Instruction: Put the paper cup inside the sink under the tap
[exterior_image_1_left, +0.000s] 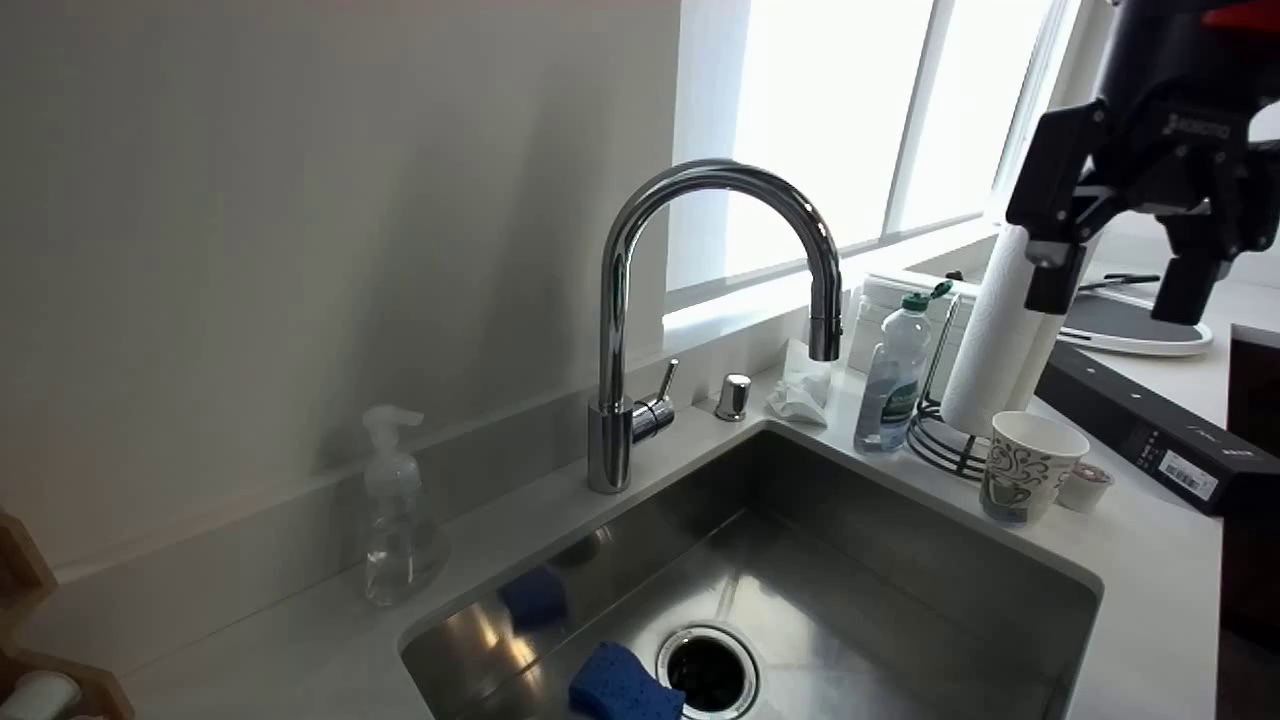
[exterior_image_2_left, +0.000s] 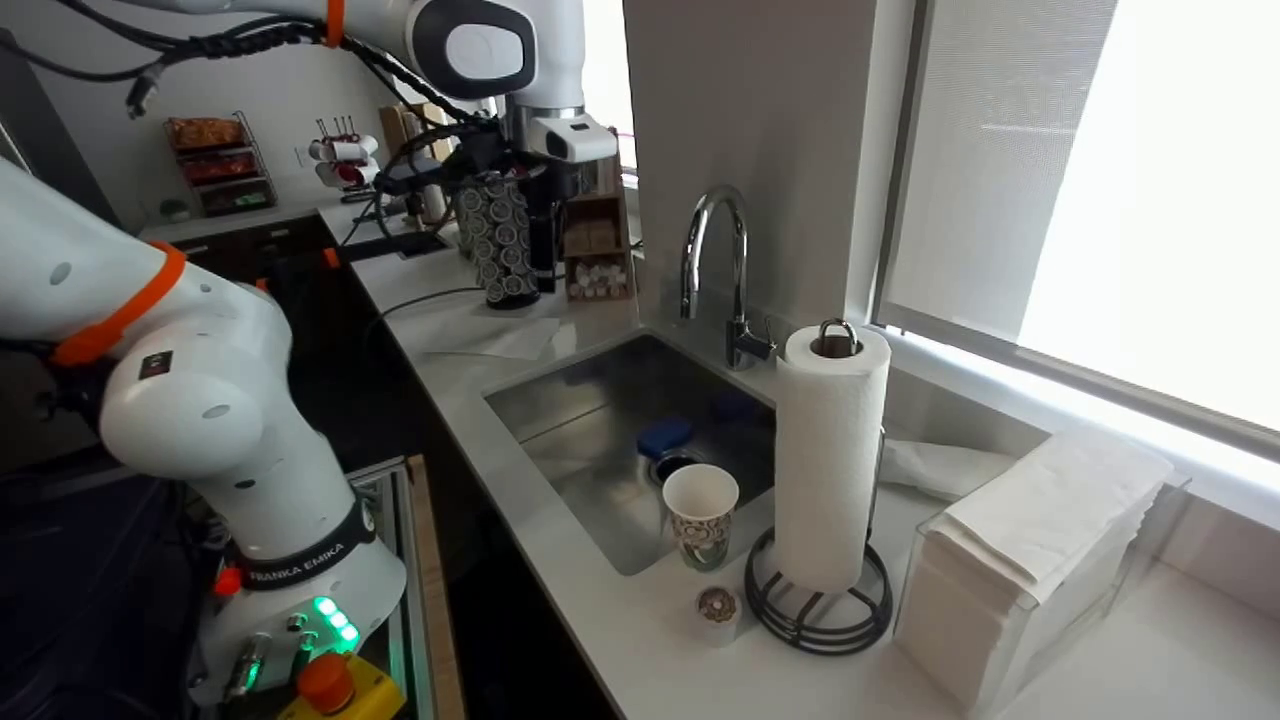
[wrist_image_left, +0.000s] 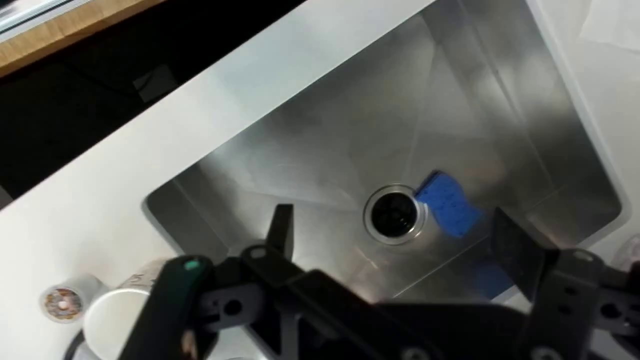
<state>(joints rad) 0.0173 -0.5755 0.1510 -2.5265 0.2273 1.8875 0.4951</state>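
The paper cup, white with a brown swirl print, stands upright on the counter beside the sink's edge in both exterior views (exterior_image_1_left: 1030, 465) (exterior_image_2_left: 702, 515). In the wrist view the paper cup (wrist_image_left: 117, 320) is at the lower left, partly hidden by the gripper. The stainless sink (exterior_image_1_left: 850, 620) (exterior_image_2_left: 570, 455) fills the middle of the wrist view (wrist_image_left: 340, 125). The chrome tap (exterior_image_1_left: 615, 300) (exterior_image_2_left: 740, 265) arches over the sink; it does not show in the wrist view. My gripper (exterior_image_1_left: 1113, 285) is open and empty, high above; in the wrist view its spread fingers (wrist_image_left: 392, 215) frame the drain.
A blue sponge (exterior_image_1_left: 625, 685) (wrist_image_left: 450, 205) lies at the drain. Next to the cup are a coffee pod (exterior_image_2_left: 717, 612) and a paper-towel roll (exterior_image_2_left: 830, 470) on a wire stand. A dish-soap bottle (exterior_image_1_left: 893, 380), soap dispenser (exterior_image_1_left: 393, 510) and black box (exterior_image_1_left: 1150, 430) stand around the sink.
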